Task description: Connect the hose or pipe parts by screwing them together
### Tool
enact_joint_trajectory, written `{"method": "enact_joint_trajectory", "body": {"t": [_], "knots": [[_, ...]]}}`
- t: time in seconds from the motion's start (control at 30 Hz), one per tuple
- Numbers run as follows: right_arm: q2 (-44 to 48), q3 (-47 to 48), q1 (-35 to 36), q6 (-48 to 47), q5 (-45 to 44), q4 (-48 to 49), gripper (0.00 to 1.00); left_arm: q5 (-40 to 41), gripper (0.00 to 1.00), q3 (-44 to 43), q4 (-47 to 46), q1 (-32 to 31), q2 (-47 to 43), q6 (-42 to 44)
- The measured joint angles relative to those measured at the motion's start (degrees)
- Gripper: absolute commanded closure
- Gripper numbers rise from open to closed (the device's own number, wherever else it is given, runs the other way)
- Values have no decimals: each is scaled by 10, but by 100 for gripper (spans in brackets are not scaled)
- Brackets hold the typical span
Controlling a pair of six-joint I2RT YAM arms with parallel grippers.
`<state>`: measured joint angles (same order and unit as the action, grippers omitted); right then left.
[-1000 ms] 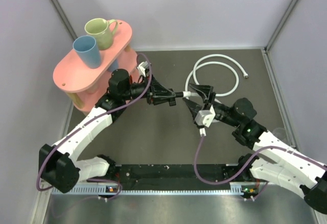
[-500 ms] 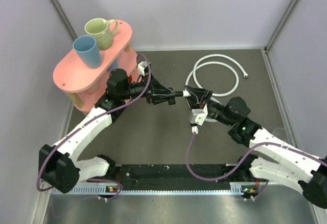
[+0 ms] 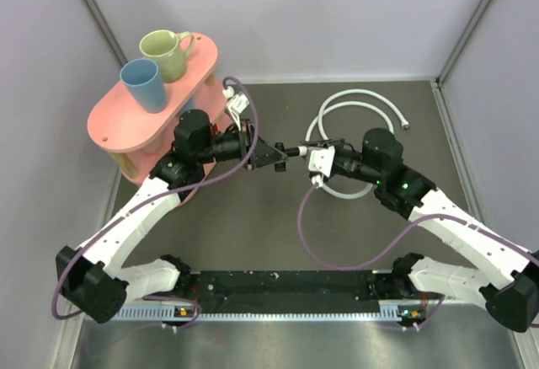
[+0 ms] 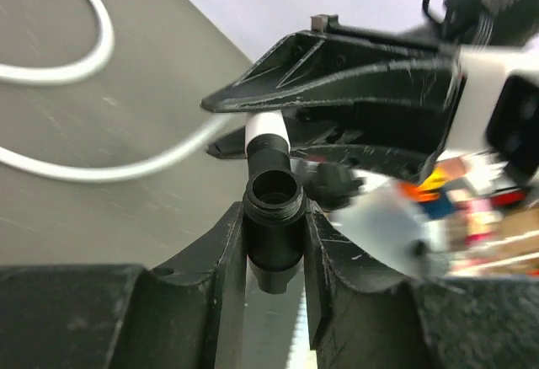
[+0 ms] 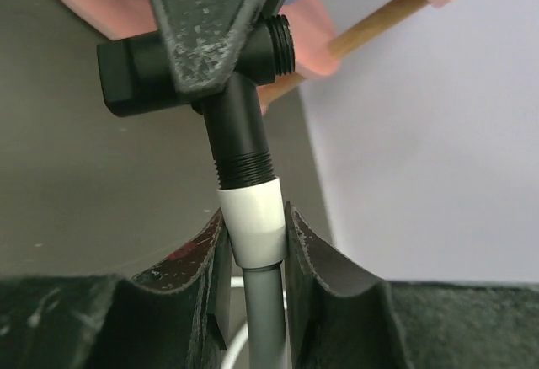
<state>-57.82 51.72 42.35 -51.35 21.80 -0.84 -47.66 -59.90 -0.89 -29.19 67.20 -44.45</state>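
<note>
My left gripper [image 3: 285,151] [image 4: 274,217] is shut on the small black T-shaped connector [image 4: 274,227] [image 5: 226,64], held above the table's middle. The white end nut [image 5: 251,216] [image 4: 267,125] of the white hose [image 3: 364,99] sits on the connector's threaded stem. My right gripper [image 3: 317,158] [image 5: 253,221] is shut on that nut from the opposite side. The hose runs grey-white back between the right fingers [image 5: 194,255]. The remainder of it lies in a loop on the table behind, its free silvery fitting [image 3: 406,124] at the far right.
A pink two-level stand [image 3: 130,129] at the back left carries a green mug [image 3: 164,53] and a blue cup [image 3: 143,84], close behind my left arm. Purple cables [image 3: 307,243] hang from both wrists. Grey walls enclose the table on three sides.
My right gripper has swung down and left to the connector, turned its wrist, and shut on the hose's white nut. My left gripper kept its hold and shifted slightly.
</note>
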Motion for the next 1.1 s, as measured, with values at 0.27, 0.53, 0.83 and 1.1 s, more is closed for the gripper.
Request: {"method": "enact_joint_trajectory", "body": {"t": [0.27, 0.53, 0.83, 1.1], "knots": [[-59, 70, -75, 84, 200, -133, 100, 56, 100, 68, -11, -58, -66, 410], [-134, 146, -116, 145, 292, -256, 100, 109, 100, 73, 37, -113, -73, 761], [-143, 148, -122, 192, 288, -288, 41, 226, 100, 99, 46, -174, -94, 862], [20, -5, -117, 208, 202, -81, 17, 242, 100, 97, 36, -162, -90, 618]]}}
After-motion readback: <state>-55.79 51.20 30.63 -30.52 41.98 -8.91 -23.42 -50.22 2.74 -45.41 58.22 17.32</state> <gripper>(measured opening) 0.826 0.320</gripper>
